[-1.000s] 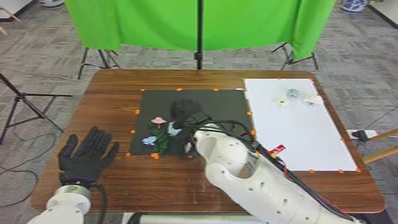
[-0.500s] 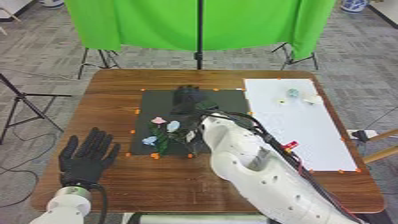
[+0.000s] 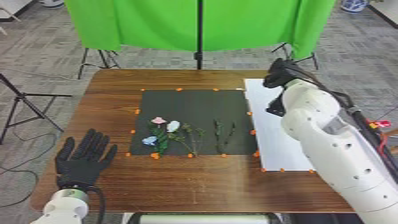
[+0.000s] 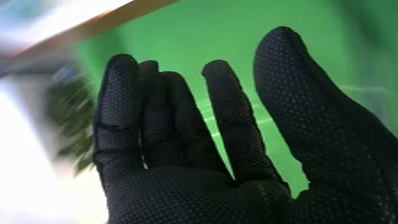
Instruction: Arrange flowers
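Left of the matte black rectangular mat [image 3: 191, 105], the black-gloved left hand [image 3: 80, 167] is held clear, its straight fingers slightly spread, empty. On the mat's left part, pink [image 3: 158, 120], blue [image 3: 149, 141] and white artificial-looking flowers [image 3: 173, 126] are grouped, probably as the bouquet's focus. Wispy green sprigs [image 3: 194, 141] are laid mid-mat, slender dark stems [image 3: 219, 135] farther right, apparently as filler. Beyond the mat's far right corner, the right hand [image 3: 281, 75] is held, its fingers loosely parted, empty.
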Motion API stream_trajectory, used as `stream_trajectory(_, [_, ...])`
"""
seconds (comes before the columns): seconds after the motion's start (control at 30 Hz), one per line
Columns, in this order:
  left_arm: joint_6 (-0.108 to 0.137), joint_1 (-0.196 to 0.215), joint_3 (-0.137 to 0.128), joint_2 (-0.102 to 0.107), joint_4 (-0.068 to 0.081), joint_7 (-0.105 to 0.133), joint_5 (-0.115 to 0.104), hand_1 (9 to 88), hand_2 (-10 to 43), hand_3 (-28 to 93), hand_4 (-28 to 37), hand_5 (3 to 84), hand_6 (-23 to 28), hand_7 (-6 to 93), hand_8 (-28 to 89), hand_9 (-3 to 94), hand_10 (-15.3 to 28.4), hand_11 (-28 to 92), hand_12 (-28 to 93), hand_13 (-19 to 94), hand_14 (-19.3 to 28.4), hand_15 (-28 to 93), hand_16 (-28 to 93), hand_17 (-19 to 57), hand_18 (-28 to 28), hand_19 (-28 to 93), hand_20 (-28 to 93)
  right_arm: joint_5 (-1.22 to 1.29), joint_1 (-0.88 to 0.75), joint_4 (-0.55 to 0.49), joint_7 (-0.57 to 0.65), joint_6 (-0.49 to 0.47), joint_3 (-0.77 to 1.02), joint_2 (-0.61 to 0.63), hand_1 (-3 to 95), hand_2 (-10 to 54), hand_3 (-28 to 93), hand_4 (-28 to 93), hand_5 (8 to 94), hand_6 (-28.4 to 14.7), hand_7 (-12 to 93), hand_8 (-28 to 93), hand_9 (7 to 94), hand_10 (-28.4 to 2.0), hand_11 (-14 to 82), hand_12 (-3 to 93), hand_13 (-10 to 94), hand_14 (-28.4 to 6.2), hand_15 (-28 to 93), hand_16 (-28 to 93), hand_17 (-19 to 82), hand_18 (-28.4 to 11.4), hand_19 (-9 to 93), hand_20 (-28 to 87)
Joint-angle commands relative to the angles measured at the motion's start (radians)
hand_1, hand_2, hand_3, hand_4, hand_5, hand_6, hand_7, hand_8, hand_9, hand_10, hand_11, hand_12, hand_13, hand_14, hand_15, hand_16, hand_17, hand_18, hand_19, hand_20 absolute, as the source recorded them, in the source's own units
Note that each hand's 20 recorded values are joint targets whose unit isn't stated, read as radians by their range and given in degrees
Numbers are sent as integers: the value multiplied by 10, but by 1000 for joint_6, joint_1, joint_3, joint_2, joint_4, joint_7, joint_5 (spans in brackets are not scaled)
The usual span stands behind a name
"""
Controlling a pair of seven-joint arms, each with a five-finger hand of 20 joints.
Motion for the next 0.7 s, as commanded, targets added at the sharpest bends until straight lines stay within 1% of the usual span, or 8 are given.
stream_trajectory(0.03, [10, 39, 9, -15, 17, 2, -5, 255, 126, 766, -283, 439, 78, 196, -106, 384, 147, 296, 122, 288, 145, 495, -56, -61, 148, 399, 197, 68, 30, 119, 6, -74, 19, 91, 467, -94, 778, -263, 478, -77, 155, -95, 418, -225, 124, 175, 278, -206, 433, 122, 181, -229, 735, 298])
stream_trajectory(0.07, [11, 39, 9, -16, 17, 2, -3, 255, 125, 766, -283, 439, 78, 197, -106, 384, 147, 296, 122, 288, 146, 495, -56, -61, 148, 399, 197, 80, 37, 131, -3, -104, 16, 94, 464, -92, 777, -263, 477, -77, 155, -95, 417, -224, 124, 174, 275, -206, 433, 121, 179, -229, 735, 299])
stream_trajectory(0.1, [12, 36, 13, -10, 18, 7, -9, 255, 125, 767, -283, 439, 78, 196, -106, 384, 146, 296, 122, 288, 146, 497, -55, -61, 148, 399, 197, 63, 40, 141, -13, -108, 6, 97, 464, -91, 776, -262, 474, -76, 154, -95, 414, -222, 124, 174, 274, -204, 433, 121, 179, -229, 735, 299])
stream_trajectory(0.27, [3, 35, 19, -12, 20, 11, -12, 255, 125, 766, -283, 438, 78, 197, -106, 383, 147, 296, 123, 288, 146, 496, -55, -61, 147, 398, 197, 34, 37, 161, -64, -92, -13, 89, 475, -93, 782, -266, 462, -69, 158, -96, 414, -207, 129, 170, 290, -193, 434, 118, 185, -226, 743, 307])
stream_trajectory(0.33, [6, 38, 20, -13, 17, 13, -13, 254, 124, 768, -283, 438, 78, 197, -106, 383, 147, 296, 123, 288, 146, 497, -55, -62, 147, 398, 197, 30, 37, 168, -68, -66, -28, 82, 483, -94, 789, -271, 467, -64, 164, -98, 422, -201, 132, 169, 300, -188, 436, 118, 194, -225, 749, 312])
stream_trajectory(0.5, [6, 40, 21, -11, 14, 17, -28, 254, 122, 769, -283, 439, 78, 196, -106, 384, 147, 295, 123, 288, 146, 497, -55, -61, 147, 397, 197, 5, 53, 204, -88, -108, -58, 51, 504, -95, 791, -280, 482, -55, 179, -109, 449, -191, 143, 168, 323, -179, 435, 121, 203, -223, 752, 321])
stream_trajectory(0.53, [0, 41, 22, -10, 13, 19, -30, 254, 122, 769, -283, 439, 78, 196, -106, 383, 147, 295, 123, 289, 146, 496, -56, -61, 147, 397, 197, -1, 66, 226, -90, -111, -77, 46, 505, -95, 790, -281, 482, -55, 179, -109, 451, -189, 145, 168, 325, -178, 434, 121, 203, -223, 752, 322])
stream_trajectory(0.7, [-1, 28, 24, -11, 16, 9, -15, 255, 124, 769, -283, 439, 78, 197, -106, 384, 147, 295, 123, 290, 146, 495, -56, -61, 147, 397, 198, -10, 97, 286, -91, -134, -109, 22, 511, -95, 785, -282, 479, -51, 181, -112, 436, -183, 136, 164, 332, -172, 430, 124, 208, -224, 752, 328])
